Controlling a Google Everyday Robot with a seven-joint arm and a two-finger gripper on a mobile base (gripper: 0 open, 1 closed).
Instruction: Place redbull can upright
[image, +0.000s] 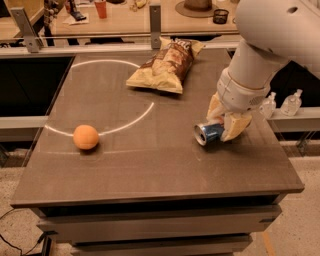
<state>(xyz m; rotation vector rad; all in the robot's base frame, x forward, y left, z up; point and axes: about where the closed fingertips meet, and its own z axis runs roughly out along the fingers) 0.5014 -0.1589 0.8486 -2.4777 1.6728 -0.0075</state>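
No lettering can be read anywhere; the print on the chip bag (165, 65) cannot be made out; the redbull can (206, 134), lying on its side, shows no legible mark; the gripper (225, 125), over the table (150, 170) at its right side, clasps that can.

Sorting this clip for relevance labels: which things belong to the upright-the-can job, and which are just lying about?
Job: redbull can, lying on its side; pincer, at the can's far end, on the right side of the table.
Lying about: chip bag; orange ball; two small bottles off the right edge.
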